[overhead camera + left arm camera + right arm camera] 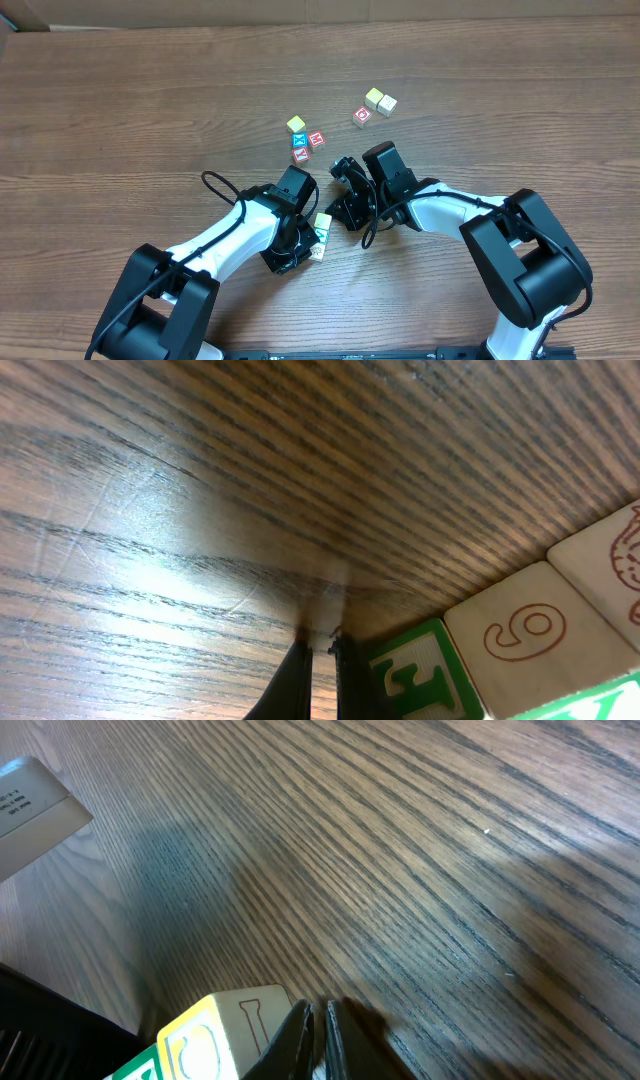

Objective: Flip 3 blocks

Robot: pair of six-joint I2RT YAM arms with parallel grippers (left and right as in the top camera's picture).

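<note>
Three small blocks lie in a short row between my two grippers: a pale one (322, 221), a green-faced one (324, 237) and a cream one (317, 252). In the left wrist view the left gripper (322, 645) is shut and empty, tips on the table, right beside a green-lettered block (420, 675) that touches a cream block with a red figure (530, 635). The right gripper (318, 1010) is shut on nothing, its left finger against a block with a yellow face and a cream face (230, 1030). In the overhead view the left gripper (306, 245) and right gripper (338, 222) flank the row.
Farther back lie a pale yellow cube (296, 124), red-lettered cubes (316, 138) (300, 156), a blue-lettered cube (300, 141), another red-lettered cube (362, 116) and two pale cubes (380, 101). A grey box corner (35, 805) shows at the upper left of the right wrist view.
</note>
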